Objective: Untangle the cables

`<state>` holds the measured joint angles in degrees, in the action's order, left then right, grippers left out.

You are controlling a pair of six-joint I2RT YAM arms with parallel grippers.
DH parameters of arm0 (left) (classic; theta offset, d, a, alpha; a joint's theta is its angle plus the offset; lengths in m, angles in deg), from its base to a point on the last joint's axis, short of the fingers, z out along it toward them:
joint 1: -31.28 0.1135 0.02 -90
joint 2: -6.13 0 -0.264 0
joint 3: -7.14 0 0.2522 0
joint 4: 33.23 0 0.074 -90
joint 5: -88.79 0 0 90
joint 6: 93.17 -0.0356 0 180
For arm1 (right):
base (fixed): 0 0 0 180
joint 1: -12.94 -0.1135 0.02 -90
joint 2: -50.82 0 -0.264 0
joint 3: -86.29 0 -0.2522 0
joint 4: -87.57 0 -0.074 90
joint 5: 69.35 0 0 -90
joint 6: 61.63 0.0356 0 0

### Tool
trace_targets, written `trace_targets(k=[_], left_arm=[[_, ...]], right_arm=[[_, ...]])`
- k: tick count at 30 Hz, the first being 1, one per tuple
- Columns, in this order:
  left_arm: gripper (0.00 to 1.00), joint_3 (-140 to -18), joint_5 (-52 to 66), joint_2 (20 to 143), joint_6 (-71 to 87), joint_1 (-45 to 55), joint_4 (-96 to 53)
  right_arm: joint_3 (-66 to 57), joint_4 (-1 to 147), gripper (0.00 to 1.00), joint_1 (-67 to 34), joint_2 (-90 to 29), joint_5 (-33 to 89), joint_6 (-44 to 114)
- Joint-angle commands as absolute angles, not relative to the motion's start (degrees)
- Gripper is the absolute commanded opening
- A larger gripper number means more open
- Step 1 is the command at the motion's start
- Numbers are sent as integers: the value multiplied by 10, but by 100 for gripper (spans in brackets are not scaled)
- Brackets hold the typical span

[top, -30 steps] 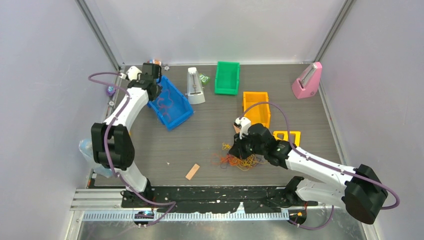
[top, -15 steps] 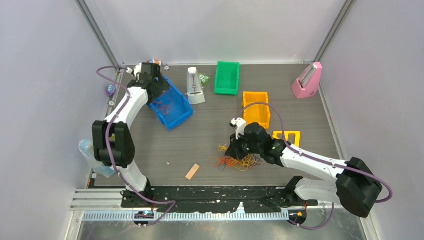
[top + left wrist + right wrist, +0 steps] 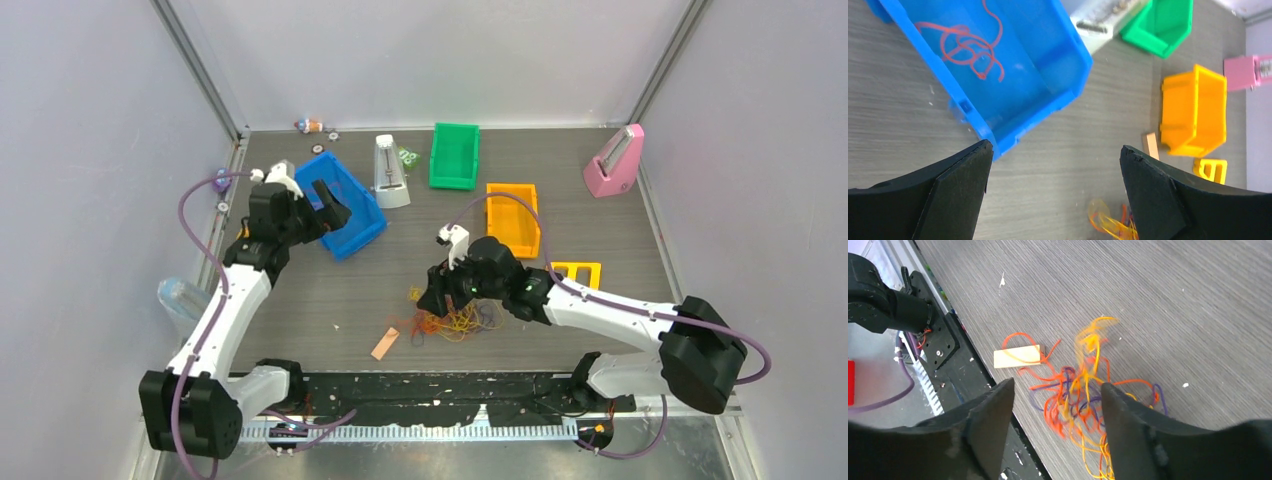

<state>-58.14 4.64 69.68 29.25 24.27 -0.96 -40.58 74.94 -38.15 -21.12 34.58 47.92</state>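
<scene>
Dark wood-grain table (image 3: 400, 265). Far left: blue bin (image 3: 365, 218); grey metronome (image 3: 389, 172) & green bin (image 3: 455, 155) to its right. Mid-right: orange bin (image 3: 512, 215), yellow frame (image 3: 575, 271) nearer. Far-right corner: pink metronome (image 3: 613, 162). Near centre: cables (image 3: 455, 320) in a tangle, tan strip (image 3: 385, 343) just left.

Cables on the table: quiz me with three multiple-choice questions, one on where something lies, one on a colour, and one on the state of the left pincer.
1. Where does the lone red cable lie?
A. in the green bin
B. in the blue bin
C. in the orange bin

2. What colour is the flat strip beside the tangle?
A. green
B. blue
C. tan

3. How is the left pincer?
A. open and empty
B. shut on a red cable
C. shut on the strip

Answers:
1 B, the red cable curls on the blue bin's floor.
2 C, the strip is pale tan against the grey table.
3 A, its fingers stand wide apart with nothing held between them.
</scene>
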Motion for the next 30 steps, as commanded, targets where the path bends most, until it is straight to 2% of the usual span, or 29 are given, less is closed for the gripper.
trace_targets(k=[1,6,10,13,18,23,24,27,30], left_arm=[[100,-516,150,655,291,235,-79],[100,-441,137,622,301,155,-95],[99,-404,100,610,289,83,-91],[99,-380,52,598,281,40,-91],[100,-357,-144,558,274,-53,-47],[100,-286,-216,497,331,-58,-73],[100,-266,-218,487,353,-53,-87],[99,-226,-74,464,306,-39,-178],[99,-223,10,477,296,-38,-211]], right_arm=[[-386,782,75,-396,-201,317,494],[-414,749,88,-395,-147,243,511],[-446,669,98,-396,-93,166,521],[-469,628,96,-395,-49,104,545],[-519,570,95,-394,55,89,590],[-553,507,95,-392,147,65,625],[-562,500,95,-392,156,63,630],[-586,498,95,-392,186,59,658],[-597,498,97,-392,189,44,685]])
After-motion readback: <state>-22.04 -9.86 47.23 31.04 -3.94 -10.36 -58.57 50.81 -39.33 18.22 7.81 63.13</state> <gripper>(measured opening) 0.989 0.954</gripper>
